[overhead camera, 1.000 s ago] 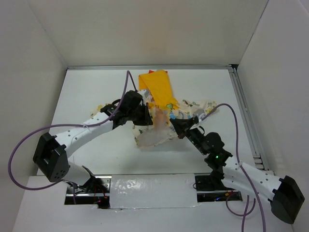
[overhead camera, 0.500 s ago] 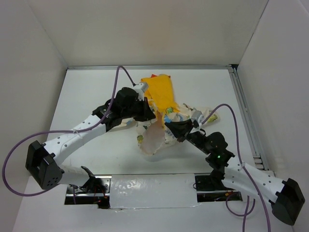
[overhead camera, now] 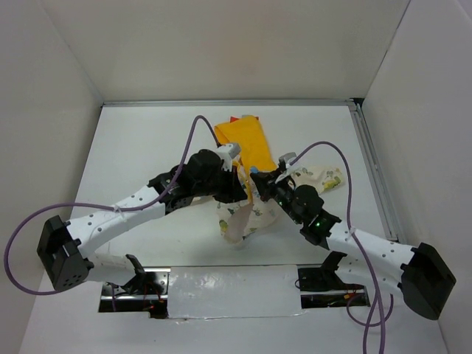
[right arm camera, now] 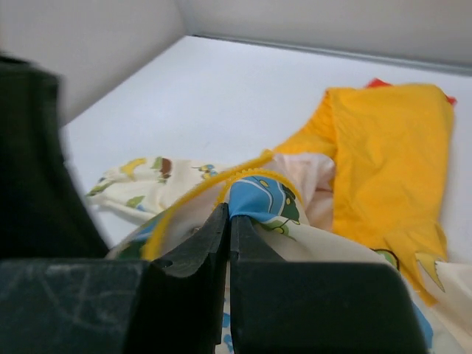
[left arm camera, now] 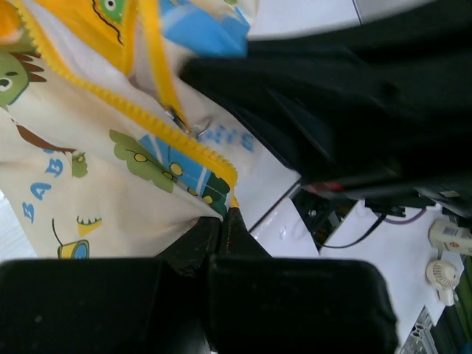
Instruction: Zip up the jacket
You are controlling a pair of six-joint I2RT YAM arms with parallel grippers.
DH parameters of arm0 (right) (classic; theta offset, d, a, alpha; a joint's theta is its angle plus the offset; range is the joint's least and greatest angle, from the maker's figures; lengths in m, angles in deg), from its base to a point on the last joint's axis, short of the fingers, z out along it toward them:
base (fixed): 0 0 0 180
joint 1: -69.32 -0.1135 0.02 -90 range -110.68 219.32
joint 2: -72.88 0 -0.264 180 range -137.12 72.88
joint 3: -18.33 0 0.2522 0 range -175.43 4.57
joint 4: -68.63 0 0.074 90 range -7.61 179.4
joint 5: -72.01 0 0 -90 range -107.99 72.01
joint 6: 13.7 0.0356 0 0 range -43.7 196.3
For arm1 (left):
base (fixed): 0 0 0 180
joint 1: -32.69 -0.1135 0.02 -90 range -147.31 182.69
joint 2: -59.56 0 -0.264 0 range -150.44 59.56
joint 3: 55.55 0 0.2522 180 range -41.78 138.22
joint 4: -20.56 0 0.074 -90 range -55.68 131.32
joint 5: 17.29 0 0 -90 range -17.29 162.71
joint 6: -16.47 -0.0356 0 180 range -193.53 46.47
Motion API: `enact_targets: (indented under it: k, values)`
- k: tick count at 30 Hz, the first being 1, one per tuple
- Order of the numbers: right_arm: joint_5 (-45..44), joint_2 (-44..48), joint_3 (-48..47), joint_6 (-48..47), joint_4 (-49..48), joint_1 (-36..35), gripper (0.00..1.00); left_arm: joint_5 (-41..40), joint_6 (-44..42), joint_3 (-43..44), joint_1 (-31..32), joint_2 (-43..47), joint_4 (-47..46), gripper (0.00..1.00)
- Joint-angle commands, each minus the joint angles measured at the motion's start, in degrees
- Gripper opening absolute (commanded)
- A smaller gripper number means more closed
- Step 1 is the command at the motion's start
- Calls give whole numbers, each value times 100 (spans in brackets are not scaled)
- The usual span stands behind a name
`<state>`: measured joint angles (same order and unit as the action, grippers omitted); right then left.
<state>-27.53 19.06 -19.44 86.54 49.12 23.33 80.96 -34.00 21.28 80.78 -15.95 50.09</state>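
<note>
The jacket is bunched at the table's middle and partly lifted, its yellow hood lying toward the back. My left gripper is shut on the jacket's front edge by the yellow zipper teeth. The left wrist view shows its tips pinching the hem, with a metal zipper pull just above. My right gripper is close beside the left one. It is shut on a fold of the jacket's printed fabric at the zipper edge, its tips closed.
The white table is walled on three sides, with a metal rail along its right edge. Purple cables arch over both arms. The right arm's black body fills the upper right of the left wrist view.
Both grippers have drawn together at the jacket's middle. The cream body has been lifted and narrowed into a hanging fold, and the right arm has swung left toward the left gripper.
</note>
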Motion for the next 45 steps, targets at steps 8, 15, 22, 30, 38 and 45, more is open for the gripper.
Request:
enact_targets:
  k: [8, 15, 22, 30, 38, 45]
  values:
    - [-620, -103, 203, 602, -1268, 29, 0, -596, 274, 223, 402, 98, 241, 0]
    - [5, 663, 458, 620, -1190, 267, 0, -728, 196, 4, 411, 379, 409, 0]
    - [716, 1260, 415, 540, -444, 328, 0, -1019, 302, -207, 104, 914, 410, 0]
    - [1560, 1366, 599, 900, -328, 364, 0, -747, 3, -269, -151, 1152, -197, 0]
    - [1763, 1322, 915, 1270, -715, 372, 0, 44, -112, -646, -345, 1363, -829, 0]
    - [2106, 1164, 872, 1384, -891, 364, 0, 923, -244, -972, -485, 1434, -1339, 0]
